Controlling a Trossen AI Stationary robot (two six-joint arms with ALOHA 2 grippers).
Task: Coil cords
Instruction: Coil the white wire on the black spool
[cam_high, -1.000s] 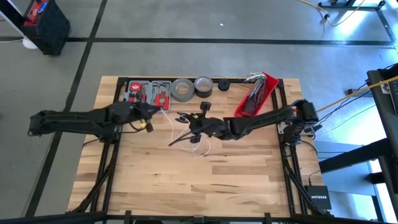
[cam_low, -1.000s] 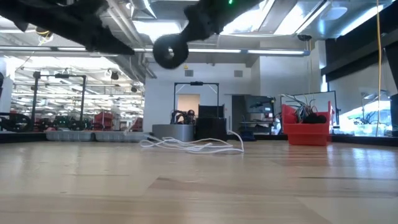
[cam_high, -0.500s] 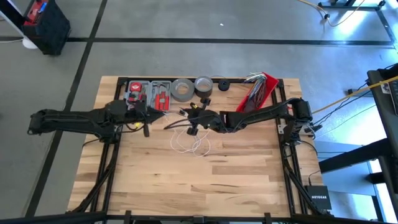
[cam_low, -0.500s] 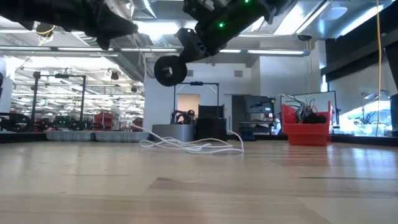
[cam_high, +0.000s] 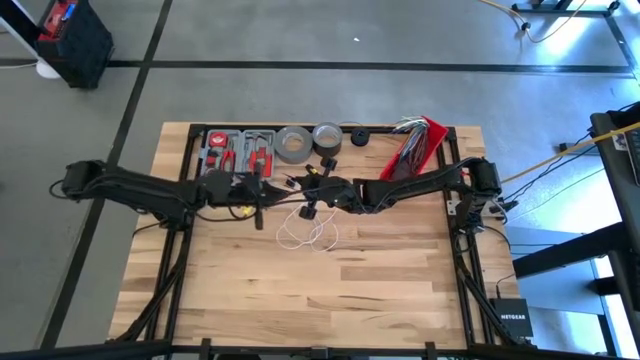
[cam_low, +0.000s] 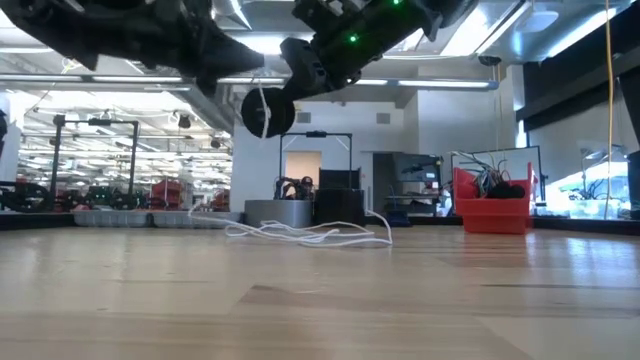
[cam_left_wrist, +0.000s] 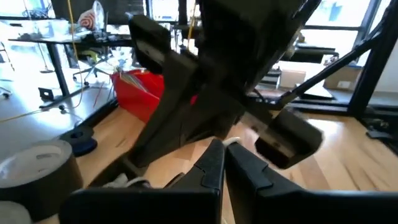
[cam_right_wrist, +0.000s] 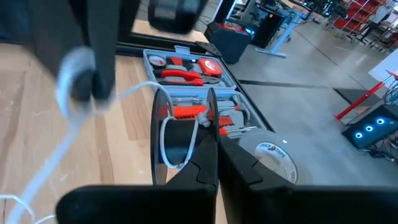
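The thin white cord lies mostly in loose loops on the table's middle (cam_high: 308, 232), (cam_low: 310, 234). One strand rises from there to my two grippers. Both are shut and level, and they meet tip to tip above the table, just beyond the loops. My left gripper (cam_high: 272, 190), (cam_left_wrist: 222, 148) comes from the table's left. My right gripper (cam_high: 298, 187), (cam_right_wrist: 215, 134) comes from the right. In the low view a short strand (cam_low: 262, 110) hangs below the two grippers. My left gripper pinches a bit of the cord (cam_left_wrist: 231, 143) at its fingertips, coming level from the table's left. From the hold the cord trails slack toward the right gripper and the table. My right gripper pinches the rim of a black spool with cord (cam_right_wrist: 200, 122) on it between its two fingers, coming level from the table's right. A slack loop (cam_right_wrist: 166, 146) hangs beside the fingers, and a strand runs on to the left gripper (cam_right_wrist: 87, 68).
Along the far edge stand an open tool case with red tools (cam_high: 235, 150), two grey tape rolls (cam_high: 292, 144), (cam_high: 327, 136), a small black piece (cam_high: 358, 137) and a red bin of wires (cam_high: 412, 150). Bare wood fills the near half (cam_high: 320, 290).
My left gripper has gone toward the table's right and rolled, ending close against the right gripper. My right gripper went toward the far edge and rolled, then kept still. The loops on the table have stayed put; a strand now hangs below the grippers.
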